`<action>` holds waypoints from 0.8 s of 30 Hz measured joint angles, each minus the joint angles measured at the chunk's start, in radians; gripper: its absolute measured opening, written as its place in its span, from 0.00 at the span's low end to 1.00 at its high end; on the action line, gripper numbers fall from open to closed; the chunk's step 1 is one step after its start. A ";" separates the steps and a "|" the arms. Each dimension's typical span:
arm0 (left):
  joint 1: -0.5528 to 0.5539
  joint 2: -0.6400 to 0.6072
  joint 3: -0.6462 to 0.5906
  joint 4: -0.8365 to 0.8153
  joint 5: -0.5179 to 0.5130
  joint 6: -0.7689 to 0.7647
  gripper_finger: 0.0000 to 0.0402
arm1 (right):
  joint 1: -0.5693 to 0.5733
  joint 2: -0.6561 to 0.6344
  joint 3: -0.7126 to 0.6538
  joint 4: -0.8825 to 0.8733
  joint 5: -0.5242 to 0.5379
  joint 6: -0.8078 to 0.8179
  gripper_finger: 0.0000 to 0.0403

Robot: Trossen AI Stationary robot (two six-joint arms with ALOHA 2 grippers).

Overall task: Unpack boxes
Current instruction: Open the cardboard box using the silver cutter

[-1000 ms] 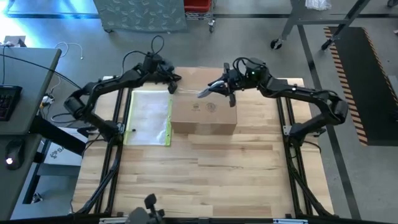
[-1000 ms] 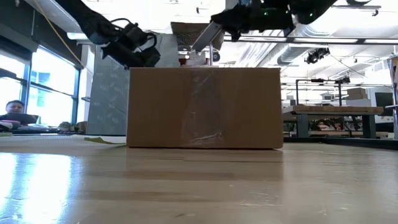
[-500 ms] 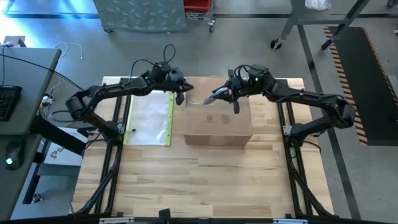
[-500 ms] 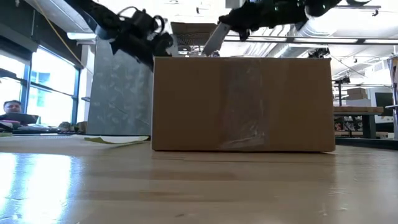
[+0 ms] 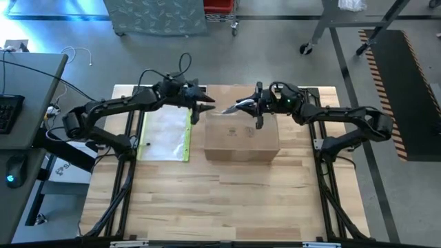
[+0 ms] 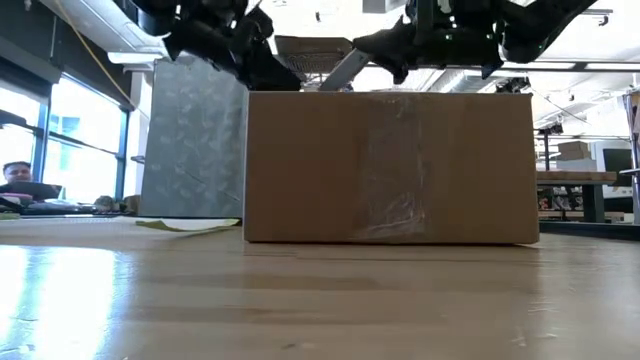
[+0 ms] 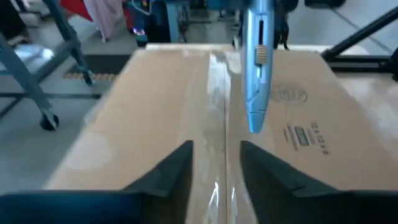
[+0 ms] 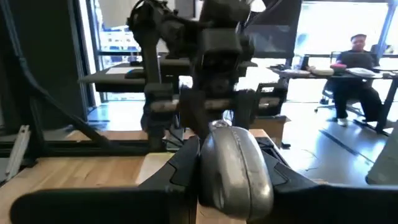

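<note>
- From above, the cardboard carton point(image 5: 241, 131) sits on the far middle of my wooden table point(image 5: 220, 193), flaps shut, a clear tape strip point(image 5: 231, 114) running along its top seam. A flat clear sleeve with a yellow edge point(image 5: 165, 131) lies on the table just left of the carton.
- My left gripper point(image 5: 204, 110) reaches in at the carton's far left top corner, its two fingers parted with nothing between them.
- My right gripper point(image 5: 256, 109) hangs over the carton's far top edge and is clamped on a silver box cutter point(image 5: 238, 105), whose tip points left toward my left gripper.
- At table height, the carton point(image 6: 390, 165) stands squarely on the table, tape point(image 6: 392, 165) down its near face. My left gripper point(image 6: 262, 62) is just above its top left corner; my right gripper point(image 6: 425, 42) is above the top, the cutter point(image 6: 340, 70) angling down toward the top edge.
- A person point(image 6: 18, 180) sits far off at the left, beyond the table.
- Through my left wrist, my two dark fingers point(image 7: 177, 168) straddle the taped seam point(image 7: 217, 106) without pinching anything; the cutter point(image 7: 257, 68) hangs above the seam farther along.
- Through my right wrist, my fingers point(image 8: 186, 168) grip the cutter's rounded metal body point(image 8: 233, 168). My left arm point(image 8: 186, 56) faces me, and a seated person point(image 8: 354, 74) shows in the room behind.
</note>
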 joint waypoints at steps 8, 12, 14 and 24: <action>-0.022 0.052 0.000 -0.099 0.000 0.087 0.68 | 0.045 0.050 0.000 0.087 0.019 0.004 0.15; -0.017 0.026 0.000 -0.128 -0.005 0.102 0.73 | 0.048 0.115 0.000 0.186 0.049 0.018 0.15; -0.010 0.022 0.001 -0.150 -0.007 0.109 0.73 | 0.047 0.152 0.001 0.241 0.060 0.024 0.15; 0.015 0.048 0.003 -0.238 0.000 0.148 0.73 | 0.042 0.285 0.157 0.177 0.024 -0.004 0.15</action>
